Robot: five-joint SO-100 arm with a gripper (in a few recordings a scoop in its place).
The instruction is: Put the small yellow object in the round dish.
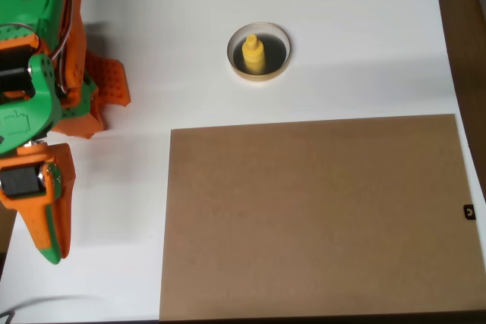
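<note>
The small yellow object stands upright inside the round dish, on its dark floor, at the upper middle of the overhead view. My orange and green gripper is far off at the left edge, pointing toward the bottom of the picture. Its fingers lie together with nothing between them. A wide stretch of white table separates it from the dish.
A large brown board lies flat across the lower right of the white table. The arm's orange and green body fills the upper left corner. The table's right edge runs near the picture's right side.
</note>
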